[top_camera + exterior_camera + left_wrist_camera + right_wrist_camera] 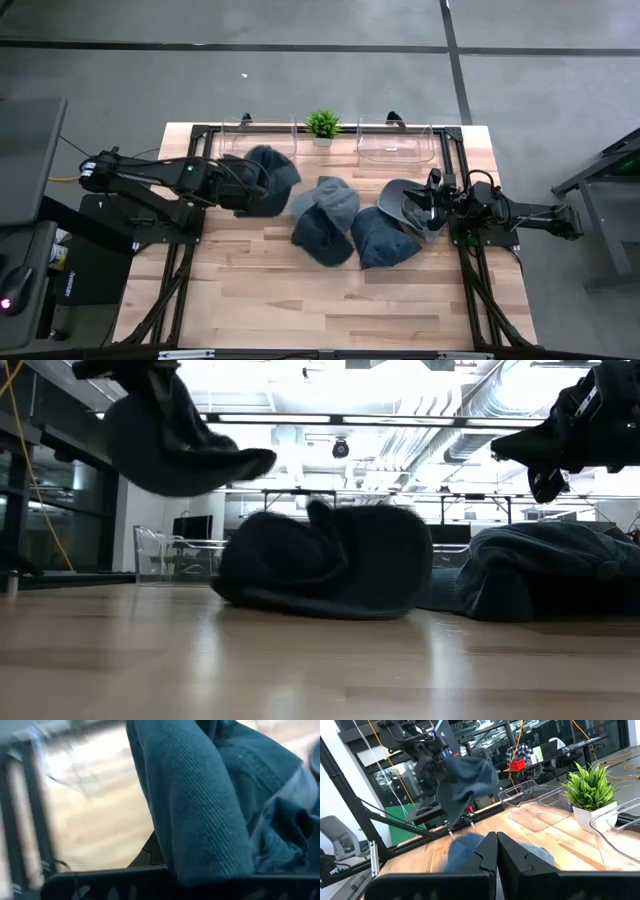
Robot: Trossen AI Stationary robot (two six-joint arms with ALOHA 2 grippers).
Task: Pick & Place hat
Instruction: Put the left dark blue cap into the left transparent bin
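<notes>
- While the left hand (243,190) is clamped tight on a blue-grey hat (268,178), that hat hangs clear of the bench (300,290), up near the back left corner; the low view shows it lifted with its brim sticking out sideways.
- Just behind the lifted hat stands a clear plastic bin (262,137) on the bench's back edge.
- Over on the other side, the right hand (496,851) has its fingers pressed together with nothing between them, and it hovers above a grey hat (403,203) near the right edge of the bench.
- Three more hats lie in the middle of the bench: a grey-blue one, a dark blue one lying partly over it, and another dark blue one (380,240) touching the grey hat beside it.
- A small potted plant (322,125) sits at the back centre, between the left bin and a second clear bin (394,147) on the right.
</notes>
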